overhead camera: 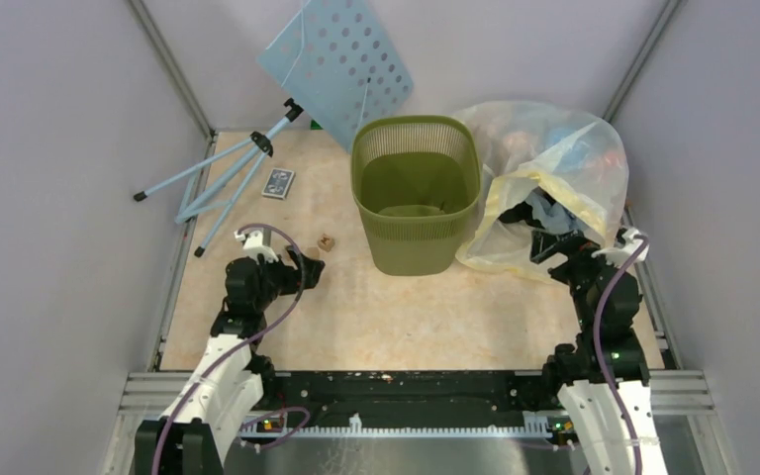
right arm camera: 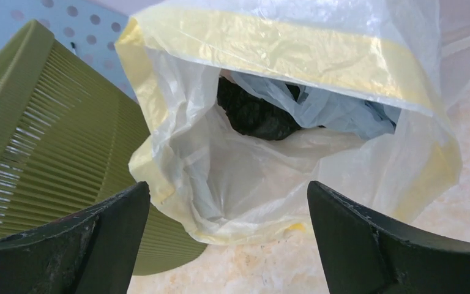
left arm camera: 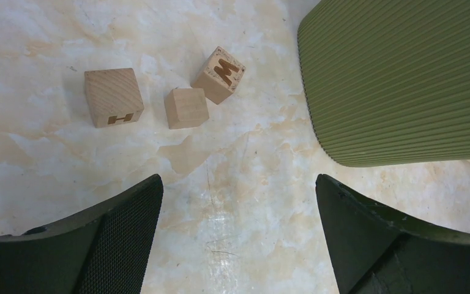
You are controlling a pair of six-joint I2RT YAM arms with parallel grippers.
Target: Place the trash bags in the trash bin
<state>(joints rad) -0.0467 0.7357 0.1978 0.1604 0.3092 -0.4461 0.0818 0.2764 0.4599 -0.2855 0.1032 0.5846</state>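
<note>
Right wrist: right pincer (right arm camera: pixel 227 197) spread before yellow-rimmed bag (right arm camera: pixel 294 55).

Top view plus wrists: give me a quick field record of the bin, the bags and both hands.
trash bin: upright, no bag seen inside
yellowish bag: right of bin, against it, mouth open
blue-grey bag: crumpled inside yellowish bag's mouth
left hand: open, above table near wooden blocks
right hand: open, facing yellowish bag's mouth, holding nothing
</note>
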